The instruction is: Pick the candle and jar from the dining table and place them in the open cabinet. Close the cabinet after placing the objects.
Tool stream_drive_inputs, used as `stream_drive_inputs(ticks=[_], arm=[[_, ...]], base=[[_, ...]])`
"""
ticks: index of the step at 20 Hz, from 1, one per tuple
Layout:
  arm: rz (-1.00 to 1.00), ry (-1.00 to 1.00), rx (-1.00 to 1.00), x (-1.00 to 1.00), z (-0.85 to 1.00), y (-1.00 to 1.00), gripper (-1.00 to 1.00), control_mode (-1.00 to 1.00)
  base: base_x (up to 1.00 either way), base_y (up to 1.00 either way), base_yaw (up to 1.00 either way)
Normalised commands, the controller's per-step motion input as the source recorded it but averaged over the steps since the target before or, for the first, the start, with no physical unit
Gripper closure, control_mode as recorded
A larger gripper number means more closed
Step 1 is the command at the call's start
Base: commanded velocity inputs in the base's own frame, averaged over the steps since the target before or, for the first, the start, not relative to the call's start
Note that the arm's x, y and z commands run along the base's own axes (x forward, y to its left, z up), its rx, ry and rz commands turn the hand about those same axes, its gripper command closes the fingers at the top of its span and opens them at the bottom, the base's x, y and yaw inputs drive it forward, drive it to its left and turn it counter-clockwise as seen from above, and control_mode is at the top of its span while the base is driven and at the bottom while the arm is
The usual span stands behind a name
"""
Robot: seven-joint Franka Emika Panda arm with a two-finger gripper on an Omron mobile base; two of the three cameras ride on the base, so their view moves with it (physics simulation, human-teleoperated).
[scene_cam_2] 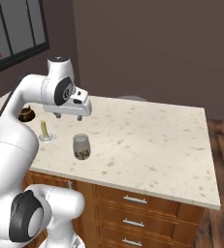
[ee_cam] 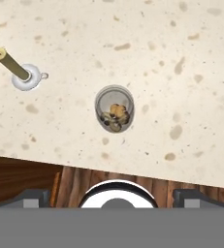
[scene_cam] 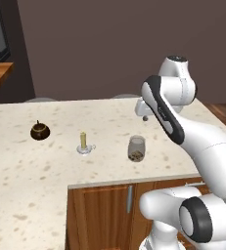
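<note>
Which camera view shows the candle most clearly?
The hand view: the candle is seen large from above, leaning out of its round holder. The left base view shows it upright but small; in the right base view it stands beside the arm.

Looking straight down on the dining table (ee_cam: 181,58), cream speckled top. Clear glass (ee_cam: 114,108) near centre of my view w/ small brown bits in the bottom. Candle (ee_cam: 11,65) upper left, well apart from glass: pale yellow stick on a round grey base w/ a tiny loop handle. Table edge runs below the glass, wood beyond it.
</note>
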Motion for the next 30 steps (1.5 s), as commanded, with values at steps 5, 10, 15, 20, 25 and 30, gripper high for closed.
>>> stream_drive_inputs(ticks=[5, 10, 15, 20, 25, 30], arm=[[0.00, 0.00, 0.00, 0.01, -0.11, -0.18, -1.00, -1.00], [0.00, 0.00, 0.00, 0.02, -0.34, -0.16, -1.00, -1.00], [0.00, 0.00, 0.00, 0.09, -0.42, -0.06, -1.00, -1.00], [0.00, 0.00, 0.00, 0.29, -0.44, -0.01, -1.00, -1.00], [0.00, 0.00, 0.00, 0.30, -0.40, 0.00, -1.00, -1.00], [0.00, 0.00, 0.00, 0.21, -0.36, 0.00, -1.00, -1.00]], base=[[0.00, 0.00, 0.00], [0.00, 0.00, 0.00], [0.00, 0.00, 0.00], [0.00, 0.00, 0.00], [0.00, 0.00, 0.00], [0.00, 0.00, 0.00]])
